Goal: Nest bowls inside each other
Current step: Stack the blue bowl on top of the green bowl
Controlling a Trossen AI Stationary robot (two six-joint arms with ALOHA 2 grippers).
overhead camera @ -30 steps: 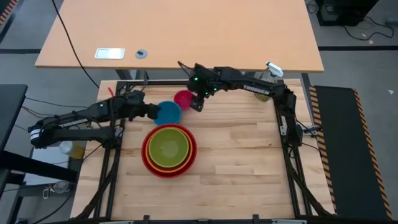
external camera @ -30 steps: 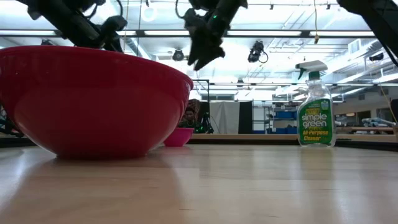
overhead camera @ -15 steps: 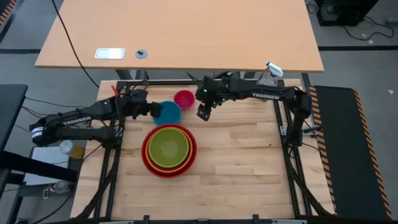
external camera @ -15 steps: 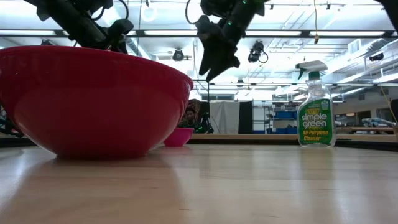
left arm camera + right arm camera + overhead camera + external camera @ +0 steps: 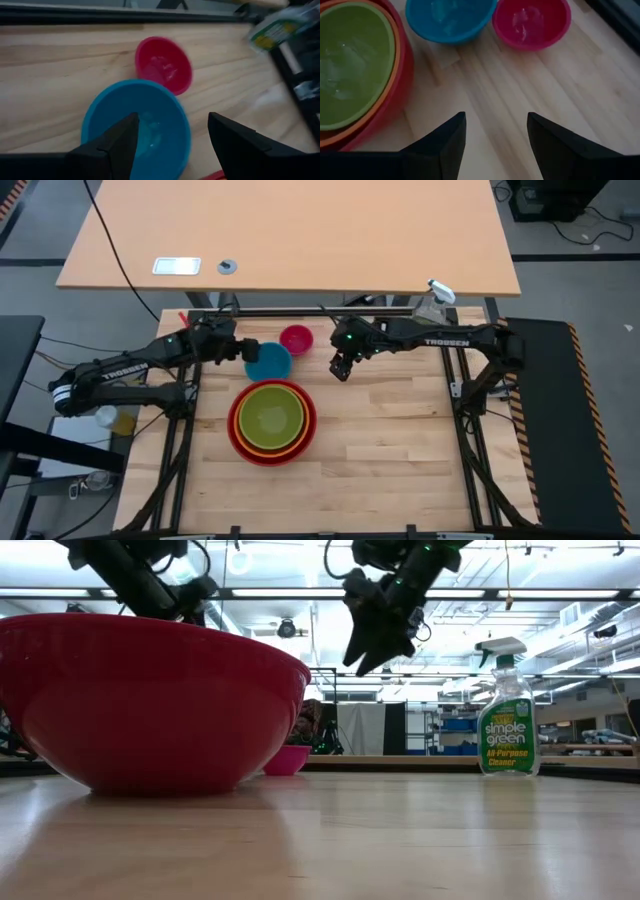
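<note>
The red bowl [image 5: 240, 442] stands on the table left of centre, with the orange bowl [image 5: 254, 450] and the lime green bowl [image 5: 270, 416] nested in it. The blue bowl [image 5: 270, 362] and the small pink bowl [image 5: 296, 338] stand apart on the wood behind it. My left gripper [image 5: 247, 352] hangs open over the blue bowl's left rim [image 5: 92, 117] and touches nothing. My right gripper [image 5: 342, 368] hangs open above bare wood, right of the pink bowl [image 5: 532, 22].
A clear spray bottle [image 5: 507, 710] stands at the table's far right corner [image 5: 435, 298]. Bare wood lies to the right of and in front of the bowls. A second, light wooden table [image 5: 300, 230] stands beyond the far edge.
My right gripper has moved away from the pink bowl, toward the table's right and near edges, and has sunk a little, its fingers staying open. The bowls have kept their places.
</note>
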